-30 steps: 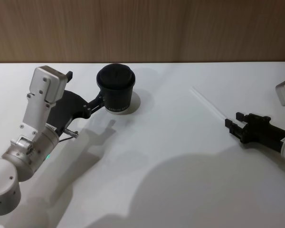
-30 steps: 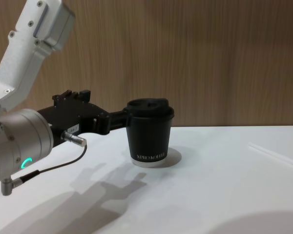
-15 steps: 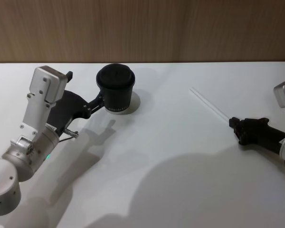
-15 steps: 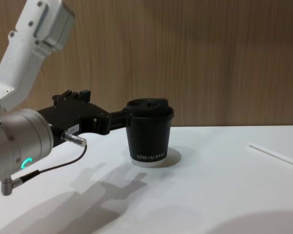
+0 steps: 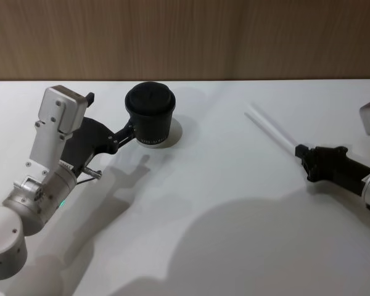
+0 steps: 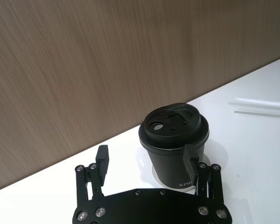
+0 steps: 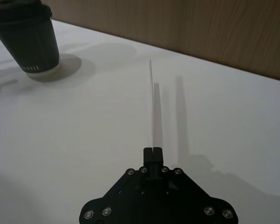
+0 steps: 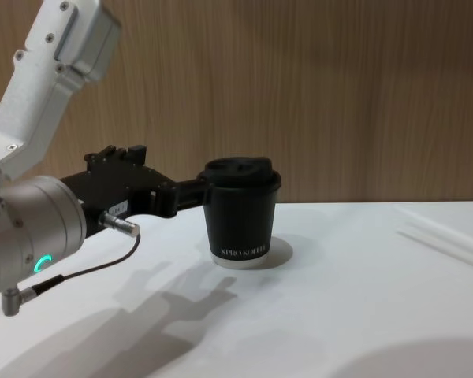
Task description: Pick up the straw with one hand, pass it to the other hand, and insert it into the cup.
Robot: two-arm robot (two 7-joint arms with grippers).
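Observation:
The black lidded cup (image 5: 150, 115) stands at the back left of the white table. My left gripper (image 5: 110, 113) is open beside it, and one finger (image 6: 192, 161) rests against the cup's (image 6: 175, 140) side while the other stands apart. The thin white straw (image 5: 271, 131) lies slanted at the right, pointing away toward the wall. My right gripper (image 5: 300, 152) is shut on the straw's near end. From the right wrist the straw (image 7: 152, 102) runs straight out of the shut gripper (image 7: 153, 150), with shadow lines beside it on the table.
A wooden wall runs along the table's (image 5: 222, 203) far edge. A thin dark cable with a metal plug (image 8: 120, 224) hangs from the left wrist. Open white surface lies between the cup and the straw.
My right gripper went from open to shut on the straw's near end. The straw has shifted slightly and looks raised off the table. The left arm and cup have not moved.

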